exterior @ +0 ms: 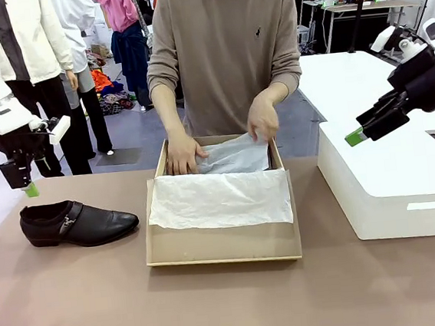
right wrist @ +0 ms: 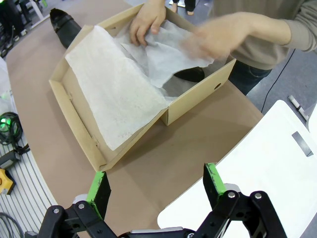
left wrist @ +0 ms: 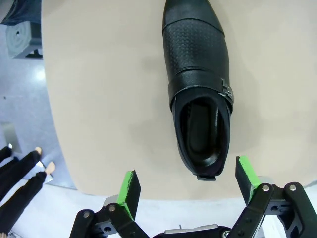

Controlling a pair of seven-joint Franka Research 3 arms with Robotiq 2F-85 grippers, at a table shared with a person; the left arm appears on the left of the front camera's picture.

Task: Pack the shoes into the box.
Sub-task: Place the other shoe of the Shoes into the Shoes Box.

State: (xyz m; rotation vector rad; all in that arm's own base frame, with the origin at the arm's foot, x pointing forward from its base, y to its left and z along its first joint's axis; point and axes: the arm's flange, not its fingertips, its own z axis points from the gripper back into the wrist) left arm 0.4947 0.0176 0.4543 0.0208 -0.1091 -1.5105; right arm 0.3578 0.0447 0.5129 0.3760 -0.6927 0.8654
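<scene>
Black shoes (exterior: pixel 77 223) (right wrist: pixel 190 74), two: one on table (exterior: pixel 216 309), one in box (exterior: pixel 222 247); end effectors (left wrist: pixel 185 167) (right wrist: pixel 154 170) open, empty.

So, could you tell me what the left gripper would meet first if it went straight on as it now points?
The left gripper, jaws open, would most likely meet the heel end of the black shoe just ahead; the line is close, so it might instead touch the table beside the heel.
</scene>
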